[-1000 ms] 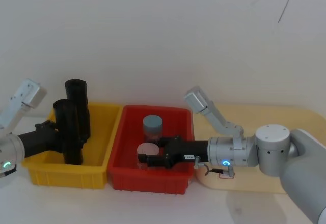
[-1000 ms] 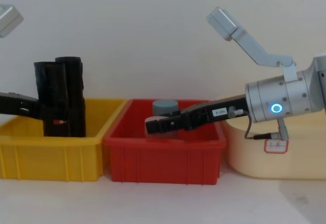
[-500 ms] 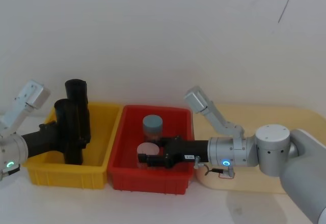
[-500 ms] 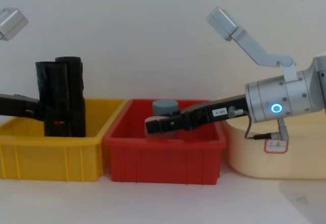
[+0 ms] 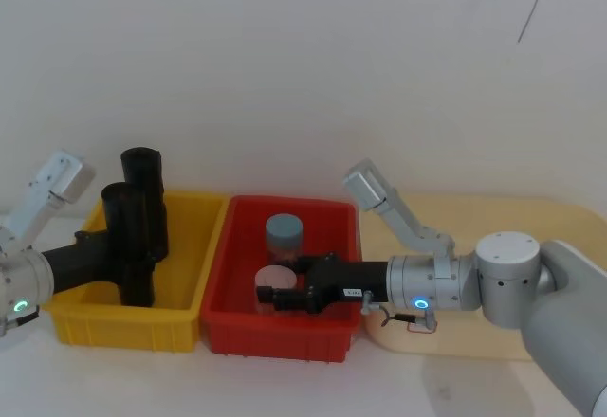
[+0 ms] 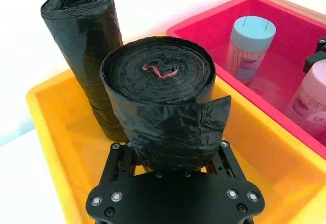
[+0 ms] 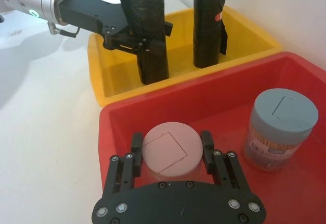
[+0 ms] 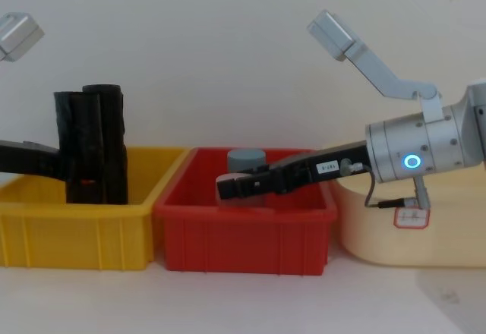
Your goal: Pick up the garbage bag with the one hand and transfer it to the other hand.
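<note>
Head view: my left gripper (image 5: 116, 254) is closing on a bag roll (image 5: 130, 232), which stands upright inside the yellow bin (image 5: 123, 327). A second roll (image 5: 144, 194) stands just beyond this one, on the side away from the gripper. My right gripper (image 5: 273, 296) reaches into the red bin (image 5: 275, 339), well apart from the left gripper. It has a pink jar (image 5: 276, 278) between its fingers and a grey jar (image 5: 284, 232) beside the far finger.

Left wrist view: the bag roll fills the gap between the fingers, both closing on its sides low down. A loose flap of film hangs out near one of them.

Right wrist view: the fingers touch both sides of the pink jar's lid, so I read this gripper as gripping the jar. Far beyond it, the left gripper is closing on the bag roll's lower part.

Chest view: the bag roll's foot sits below the yellow bin's rim. I cannot tell whether it is off the floor.

My reading: the grasp is still being made, and the lift and the whole hand-over are left. The right gripper would have to let go of the pink jar first.
</note>
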